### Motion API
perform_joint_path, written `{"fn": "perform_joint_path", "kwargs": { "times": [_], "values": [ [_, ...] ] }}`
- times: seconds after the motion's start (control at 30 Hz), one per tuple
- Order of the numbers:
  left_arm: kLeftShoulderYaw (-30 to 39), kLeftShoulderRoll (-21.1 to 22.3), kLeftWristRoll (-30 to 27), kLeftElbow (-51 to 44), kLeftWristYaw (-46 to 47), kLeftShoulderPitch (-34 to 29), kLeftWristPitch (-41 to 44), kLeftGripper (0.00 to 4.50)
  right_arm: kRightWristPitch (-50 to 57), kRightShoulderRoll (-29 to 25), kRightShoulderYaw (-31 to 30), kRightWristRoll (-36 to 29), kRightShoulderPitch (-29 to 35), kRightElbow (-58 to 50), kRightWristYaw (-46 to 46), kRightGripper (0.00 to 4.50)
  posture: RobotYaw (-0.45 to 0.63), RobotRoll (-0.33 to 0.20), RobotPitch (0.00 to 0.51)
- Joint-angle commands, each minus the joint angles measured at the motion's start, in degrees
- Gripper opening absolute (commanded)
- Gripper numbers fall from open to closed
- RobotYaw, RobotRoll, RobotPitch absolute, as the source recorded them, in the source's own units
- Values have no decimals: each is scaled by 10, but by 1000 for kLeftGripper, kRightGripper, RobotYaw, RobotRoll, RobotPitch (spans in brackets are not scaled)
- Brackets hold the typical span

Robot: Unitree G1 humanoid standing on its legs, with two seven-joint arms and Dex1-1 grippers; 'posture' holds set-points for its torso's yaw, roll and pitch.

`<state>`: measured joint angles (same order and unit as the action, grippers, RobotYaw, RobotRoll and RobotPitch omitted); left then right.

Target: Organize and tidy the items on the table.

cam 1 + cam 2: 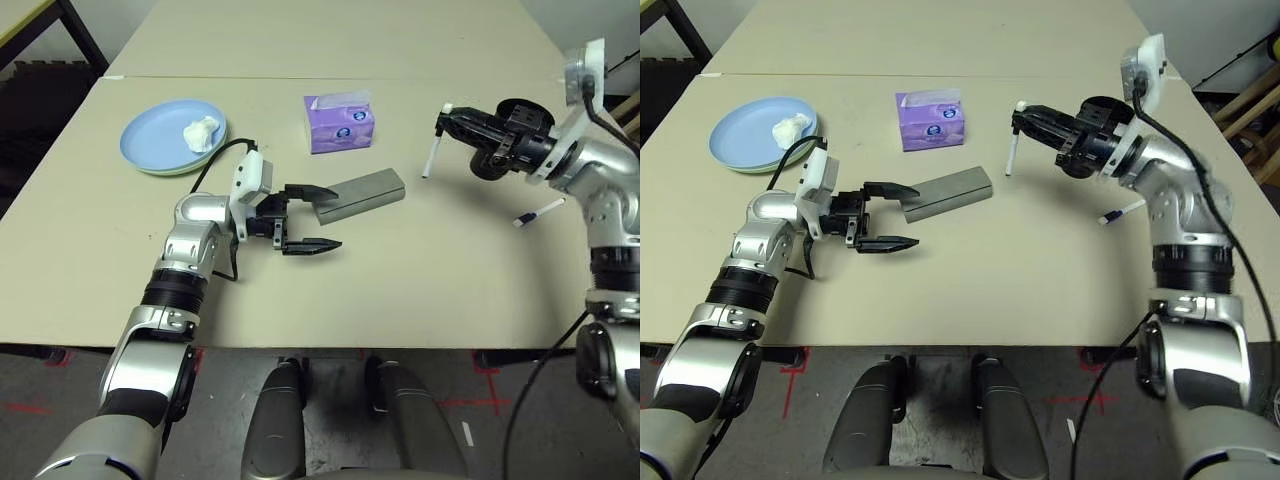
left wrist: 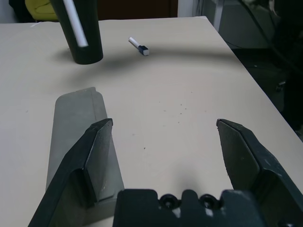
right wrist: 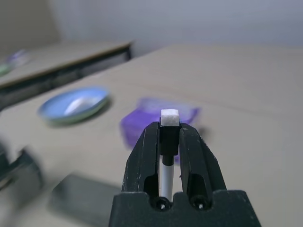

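At about 7 o'clock of the table (image 1: 430,280), the left gripper (image 1: 305,217) is hovering with its jaws spread wide and nothing between them. It is sitting just beside the near end of the grey oblong glasses case (image 1: 365,193), which is lying closed near the table's centre and not yet being gripped. Towards 4 o'clock, a second pen (image 1: 538,213) is lying loose on the tabletop and waiting to be collected.

At about 2 o'clock, the right gripper (image 1: 443,122) is pinching the top of a white pen (image 1: 432,155) with its jaws closed tight, and the pen is hanging above the surface. It looks like a pen or marker, though its blurred outline is leaving that uncertain. The black tapered cup (image 2: 87,45) is standing just behind it, so the pen is probably heading there.

At 12 o'clock the purple tissue box (image 1: 340,122) is standing upright. At 10 o'clock the light blue plate (image 1: 155,135) is already resting on the pale green plate (image 1: 172,171), with the crumpled white tissue (image 1: 200,133) lying in it. The tidying is looking roughly halfway along.

The pale beige top is looking matte, and a second table is butting against its far edge. Below, a dark floor is showing red tape marks.
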<state>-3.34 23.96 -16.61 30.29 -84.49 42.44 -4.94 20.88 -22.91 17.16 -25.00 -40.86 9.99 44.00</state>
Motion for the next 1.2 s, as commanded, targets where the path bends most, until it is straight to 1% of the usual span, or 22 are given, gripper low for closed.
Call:
{"fn": "perform_joint_path", "kwargs": {
  "times": [0.03,0.17,0.4,0.53,0.8,1.0,1.2],
  "values": [
    [-9,-2,3,10,-3,8,-7,4500,-42,28,26,1,9,-32,-86,425,54,0,217],
    [-9,-3,4,16,-3,11,-10,4500,-86,40,33,8,-6,-16,-140,425,54,0,216],
    [-8,-1,3,20,-5,13,-12,4500,-143,17,34,27,-30,13,-190,425,57,0,214],
    [-8,0,3,23,-5,13,-13,4500,-157,7,35,30,-44,17,-214,425,55,0,212],
    [-9,-1,3,24,-6,13,-14,4500,-126,-10,41,51,-33,27,-295,425,50,0,212],
    [-9,-1,4,25,-7,14,-15,4500,-116,-19,42,54,-28,24,-320,425,49,0,211],
    [-9,-1,4,28,-8,16,-16,4500,-46,-25,33,57,-5,10,-349,425,46,0,212]
  ]
}}
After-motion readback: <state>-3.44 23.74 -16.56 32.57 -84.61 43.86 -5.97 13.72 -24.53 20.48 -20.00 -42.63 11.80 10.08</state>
